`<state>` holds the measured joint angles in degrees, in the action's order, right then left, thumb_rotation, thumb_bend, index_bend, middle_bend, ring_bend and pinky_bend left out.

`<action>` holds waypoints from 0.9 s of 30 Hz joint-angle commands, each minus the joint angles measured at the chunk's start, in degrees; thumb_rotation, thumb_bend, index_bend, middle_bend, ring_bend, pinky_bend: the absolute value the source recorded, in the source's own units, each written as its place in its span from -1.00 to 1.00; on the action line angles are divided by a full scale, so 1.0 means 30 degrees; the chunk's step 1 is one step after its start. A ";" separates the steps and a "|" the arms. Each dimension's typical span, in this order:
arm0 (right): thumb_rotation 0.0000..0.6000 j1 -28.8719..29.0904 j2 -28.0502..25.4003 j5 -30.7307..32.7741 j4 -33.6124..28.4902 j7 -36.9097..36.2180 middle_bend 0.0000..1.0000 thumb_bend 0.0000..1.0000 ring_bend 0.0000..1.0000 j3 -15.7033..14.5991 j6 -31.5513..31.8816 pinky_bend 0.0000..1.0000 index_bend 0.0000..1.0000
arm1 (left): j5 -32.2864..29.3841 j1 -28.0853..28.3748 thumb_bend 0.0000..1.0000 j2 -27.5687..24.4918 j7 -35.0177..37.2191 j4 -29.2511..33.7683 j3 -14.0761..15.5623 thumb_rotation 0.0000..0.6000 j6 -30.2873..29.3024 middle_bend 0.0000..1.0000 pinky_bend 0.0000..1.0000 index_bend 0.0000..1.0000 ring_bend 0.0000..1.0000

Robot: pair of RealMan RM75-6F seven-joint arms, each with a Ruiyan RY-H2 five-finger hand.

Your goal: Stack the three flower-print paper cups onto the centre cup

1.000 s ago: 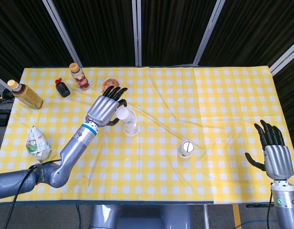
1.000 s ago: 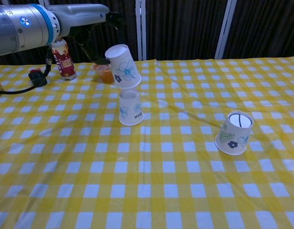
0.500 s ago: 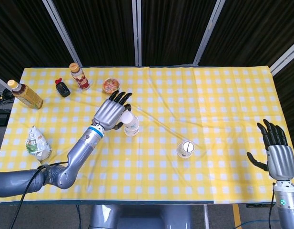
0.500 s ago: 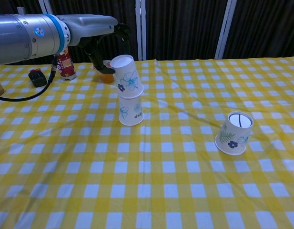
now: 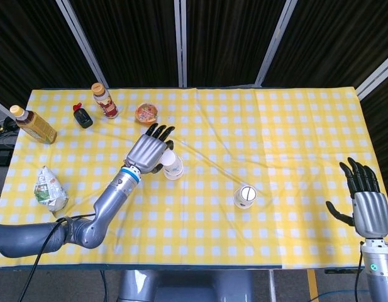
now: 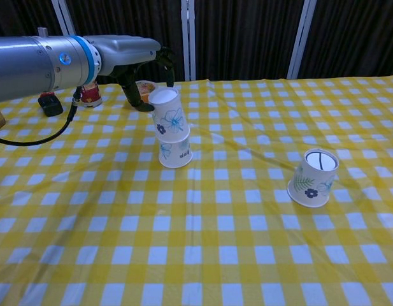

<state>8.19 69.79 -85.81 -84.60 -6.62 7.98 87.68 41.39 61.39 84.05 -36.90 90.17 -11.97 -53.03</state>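
left hand [image 5: 146, 151]: gripping top cup [image 6: 168, 113], tilted on centre cup [image 6: 175, 150]
right hand [image 5: 365, 204]: fingers apart, empty
risk: tilted seating topples stack on release

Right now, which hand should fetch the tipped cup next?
Probably right: the tipped cup lies on that side, and the right hand hangs open. The left hand is busy holding the upper cup over the centre cup.

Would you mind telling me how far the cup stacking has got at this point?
Nothing looks finished. In hand: the left hand holds an upside-down flower-print cup, tilted, its rim just over the top of the centre cup, not yet seated. Left: seat it, then fetch the leaf-print cup standing apart to the right. No other loose cup shows. The right hand hangs open off the table's edge.
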 commanded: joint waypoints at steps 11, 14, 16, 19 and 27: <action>1.00 0.0149 0.0220 0.0335 0.0257 0.0331 -1.00 -0.72 -1.00 -0.0058 -0.0582 -1.00 -1.00 | 0.1235 -0.0897 -0.76 -0.0440 0.1695 0.0479 0.0251 1.00 -0.0753 -1.00 -1.00 -0.97 -1.00; 1.00 0.0166 0.0310 0.0308 0.0376 0.0423 -1.00 -0.72 -1.00 -0.0049 -0.0546 -1.00 -1.00 | 0.2601 -0.1883 -0.76 -0.1005 0.2503 0.1167 0.0616 1.00 -0.1923 -1.00 -1.00 -0.97 -1.00; 1.00 0.0204 0.0386 0.0341 0.0453 0.0501 -1.00 -0.72 -1.00 -0.0063 -0.0636 -1.00 -0.99 | 0.4050 -0.3125 -0.76 -0.1630 0.3283 0.1835 0.1158 1.00 -0.3486 -1.00 -1.00 -0.97 -1.00; 1.00 0.0300 0.0505 0.0211 0.0531 0.0588 -1.00 -0.72 -1.00 -0.0099 -0.0694 -1.00 -0.94 | 0.6043 -0.4736 -0.76 -0.2348 0.4254 0.2289 0.2099 1.00 -0.5332 -1.00 -1.00 -0.97 -1.00; 1.00 0.0555 0.0702 0.0011 0.0172 0.1040 -1.00 -0.74 -1.00 -0.0041 -0.0748 -1.00 -0.86 | 1.0201 -0.9058 -0.76 -0.3904 0.6875 0.2481 0.4453 1.00 -0.9960 -1.00 -1.00 -0.99 -1.00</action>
<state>9.79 71.84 -85.76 -83.97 -3.61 7.79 85.42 68.69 38.09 74.19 -19.51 97.31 -1.30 -78.67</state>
